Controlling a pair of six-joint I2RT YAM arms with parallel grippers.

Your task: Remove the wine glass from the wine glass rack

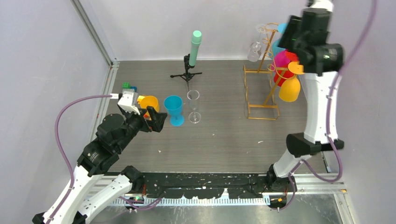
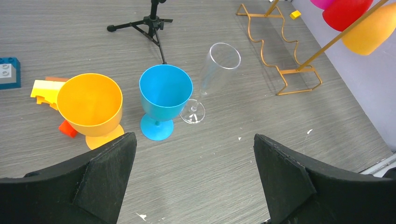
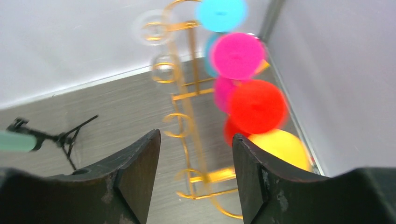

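Note:
The gold wire wine glass rack point(image 1: 262, 88) stands at the back right. Upside down on it hang clear point(image 1: 255, 51), magenta point(image 1: 282, 60) and orange point(image 1: 289, 89) wine glasses. My right gripper point(image 3: 196, 140) hovers high above the rack, open with nothing between its fingers. Below it, the right wrist view shows the rack's hooks point(image 3: 180, 119) and the cyan point(image 3: 221, 13), magenta point(image 3: 237, 55), red point(image 3: 257, 106) and yellow-orange point(image 3: 280, 147) glass feet, all blurred. My left gripper point(image 1: 156, 120) is open well above the table's left side, holding nothing.
An orange glass point(image 2: 91, 105), a blue glass point(image 2: 164, 93) and a clear flute point(image 2: 217, 65) stand upright on the table just ahead of the left gripper. Toy blocks point(image 2: 44, 91) lie behind the orange glass. A black tripod with a mint cylinder point(image 1: 194, 49) stands at the back centre.

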